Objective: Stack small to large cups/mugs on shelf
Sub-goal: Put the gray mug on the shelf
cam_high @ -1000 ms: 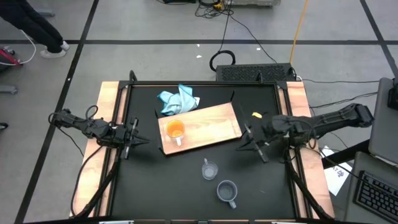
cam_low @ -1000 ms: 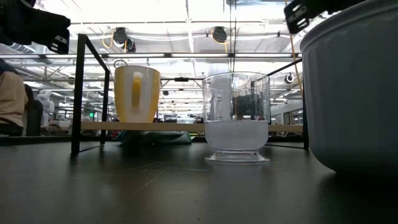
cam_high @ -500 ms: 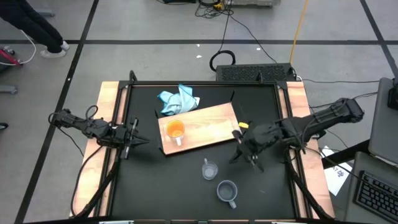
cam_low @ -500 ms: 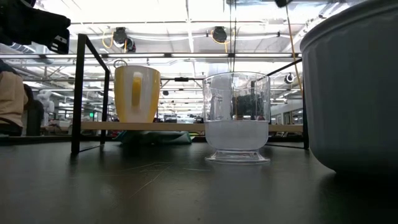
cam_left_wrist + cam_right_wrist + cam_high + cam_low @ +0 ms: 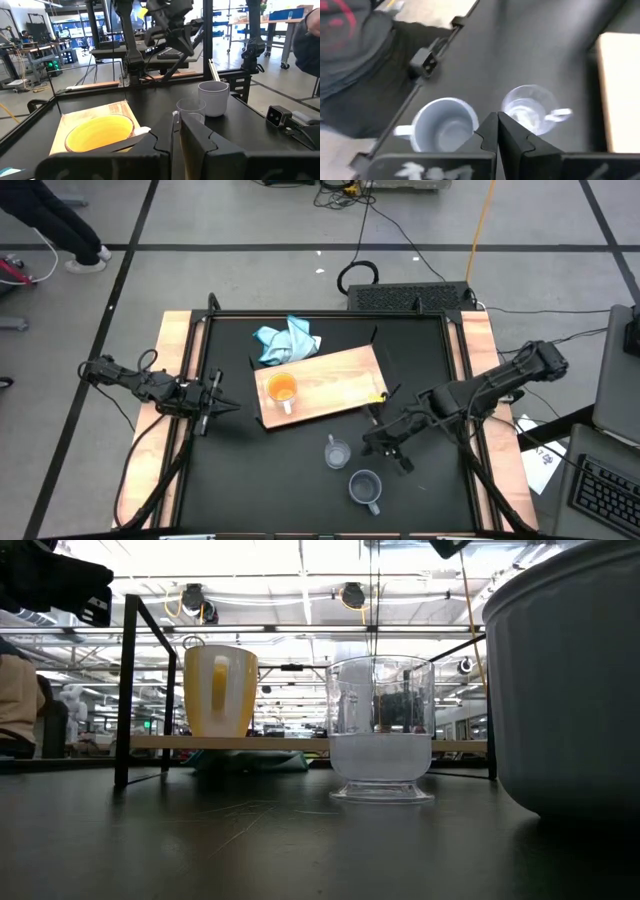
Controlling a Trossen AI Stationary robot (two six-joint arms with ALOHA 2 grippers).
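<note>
From my remote station I see the right gripper point(image 5: 383, 442), fingers pressed together and holding nothing, hanging above the black table point(image 5: 300, 490) with the clear glass cup point(image 5: 337, 451) just beside it on the side toward the left arm, and the grey-blue mug point(image 5: 364, 487) just beyond it toward the table's front edge; the right wrist view shows both vessels lying directly ahead of the closed fingertips, the glass cup point(image 5: 530, 114) toward the board and the mug point(image 5: 445, 125) toward the table's rail, handle turned outward. The right arm reaches in from its side of the table at a slant, forearm stretched low and wrist tipped down toward the two vessels. By my reading it is far the nearer arm to both, and the coming move turns on that short gap to the glass cup: the fingers would have to open before they could take its rim. The orange mug point(image 5: 282, 390) stands upright on the shelf point(image 5: 345, 375), well apart from this gripper on the far side of the glass. The left gripper point(image 5: 215, 400) waits near the board's other end, its fingers likewise closed on nothing, the orange mug point(image 5: 100, 132) close ahead of it
</note>
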